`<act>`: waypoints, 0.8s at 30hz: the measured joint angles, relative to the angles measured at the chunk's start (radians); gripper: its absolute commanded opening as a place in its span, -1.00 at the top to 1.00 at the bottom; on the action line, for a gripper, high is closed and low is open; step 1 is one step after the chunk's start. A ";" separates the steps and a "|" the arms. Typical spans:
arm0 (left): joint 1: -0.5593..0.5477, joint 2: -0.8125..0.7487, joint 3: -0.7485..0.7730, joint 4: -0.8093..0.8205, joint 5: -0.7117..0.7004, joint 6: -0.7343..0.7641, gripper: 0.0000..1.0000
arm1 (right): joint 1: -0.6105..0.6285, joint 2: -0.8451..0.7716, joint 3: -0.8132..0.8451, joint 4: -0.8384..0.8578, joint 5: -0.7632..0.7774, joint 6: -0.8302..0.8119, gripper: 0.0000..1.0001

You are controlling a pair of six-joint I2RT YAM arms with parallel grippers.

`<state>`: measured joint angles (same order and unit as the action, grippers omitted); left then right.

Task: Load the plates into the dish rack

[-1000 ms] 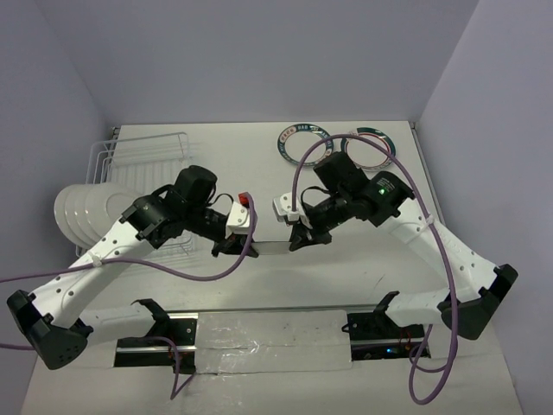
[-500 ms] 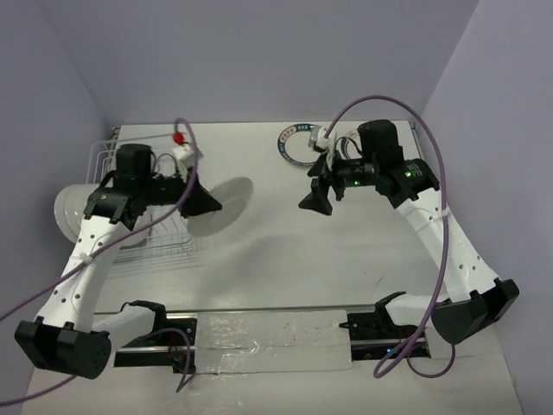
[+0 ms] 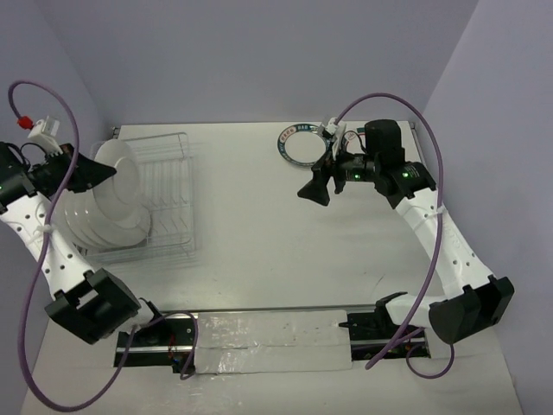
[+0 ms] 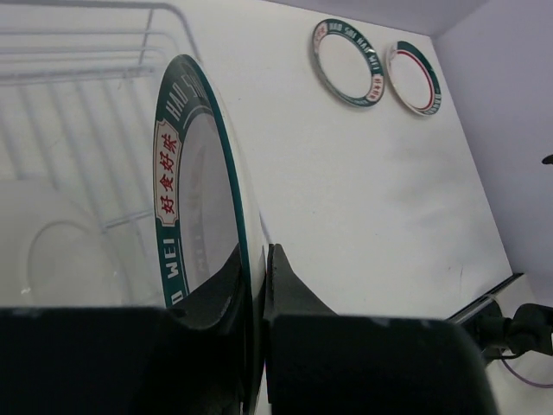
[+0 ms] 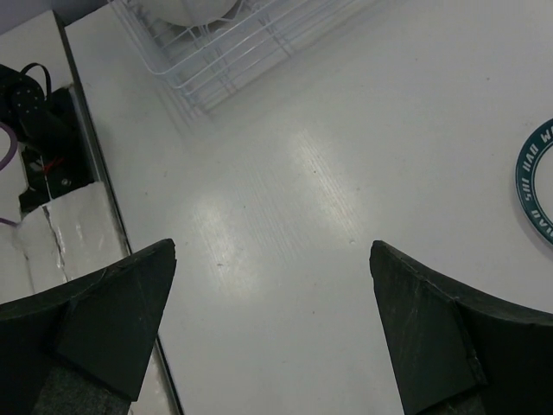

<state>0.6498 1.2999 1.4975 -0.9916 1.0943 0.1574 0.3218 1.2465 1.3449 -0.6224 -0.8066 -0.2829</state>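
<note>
While your left gripper (image 4: 257,259) clamps a round white teal-rimmed plate (image 4: 203,173) on edge above the white wire dish rack (image 3: 168,186), the next move looks like lowering it between free wires, clear of the racked plates (image 3: 108,225). The right gripper (image 3: 315,188) hangs wide open over the bare white table (image 3: 259,259).

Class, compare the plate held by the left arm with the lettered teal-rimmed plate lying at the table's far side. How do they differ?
The held plate is tilted up on edge over the dish rack; the table plate lies flat on the table. The held plate is clamped at its rim in the left jaws; the table plate is untouched. Both are round and white with dark teal lettered rims.
</note>
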 measured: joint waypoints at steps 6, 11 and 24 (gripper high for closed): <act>0.084 0.066 -0.018 -0.095 -0.015 0.099 1.00 | -0.002 0.002 -0.063 0.035 0.003 0.029 -1.00; 0.091 0.065 -0.077 -0.098 -0.035 0.111 1.00 | -0.002 0.003 -0.077 0.047 0.005 0.034 -1.00; 0.093 0.071 -0.187 0.032 -0.089 0.029 0.99 | -0.006 0.003 -0.090 0.062 0.004 0.036 -1.00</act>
<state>0.7425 1.3705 1.3109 -0.9600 1.0054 0.1864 0.3153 1.2491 1.2552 -0.5606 -0.8024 -0.2470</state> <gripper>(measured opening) 0.107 0.999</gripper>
